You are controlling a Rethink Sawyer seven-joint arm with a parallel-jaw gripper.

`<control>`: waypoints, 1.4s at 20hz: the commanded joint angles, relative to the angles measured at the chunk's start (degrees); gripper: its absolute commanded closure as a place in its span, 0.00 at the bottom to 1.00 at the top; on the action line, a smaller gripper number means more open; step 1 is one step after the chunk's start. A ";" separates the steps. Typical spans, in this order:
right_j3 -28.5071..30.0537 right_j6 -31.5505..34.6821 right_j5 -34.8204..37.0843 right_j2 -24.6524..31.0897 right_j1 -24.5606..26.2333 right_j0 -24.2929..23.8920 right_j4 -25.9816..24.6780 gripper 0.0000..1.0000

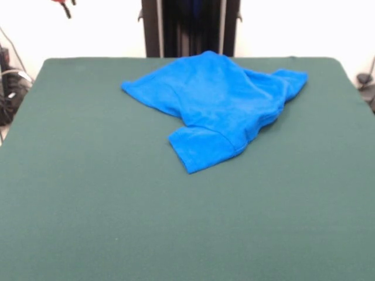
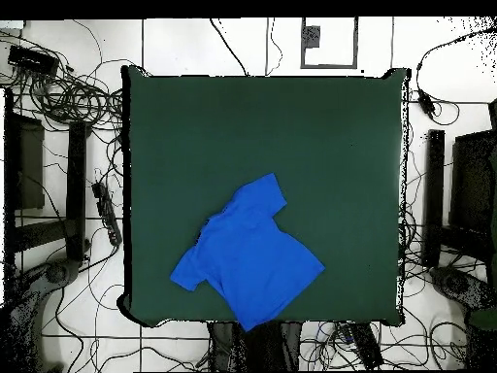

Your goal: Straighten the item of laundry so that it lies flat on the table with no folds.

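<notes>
The shirt [image 1: 217,102] lies on the half of the table [image 1: 88,205] nearest the pedestal [image 1: 190,26], and its far part reaches almost to that edge. In the overhead view the shirt [image 2: 248,254] sits turned at an angle, one sleeve pointing to the table's middle and the other toward a side edge. From the front, one sleeve is doubled over with its hem toward the camera, and the body seems to be folded on itself along one side, though the layers are hard to separate there. The gripper's fingers are spread. To do this step well, the arm should probably pinch only the top layer at the folded sleeve's hem, lift it low, and draw it outward away from the body, toward the free cloth of the table, so the lower layer does not slide with it.
</notes>
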 commanded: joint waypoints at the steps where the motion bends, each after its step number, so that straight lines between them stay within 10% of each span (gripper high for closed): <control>1: 1.88 -7.42 4.35 15.41 -7.06 5.99 10.35 0.00; 8: 0.46 5.64 1.03 8.53 -4.17 15.76 17.27 0.00; 28: -11.82 -0.23 9.04 9.61 0.93 24.88 29.89 0.00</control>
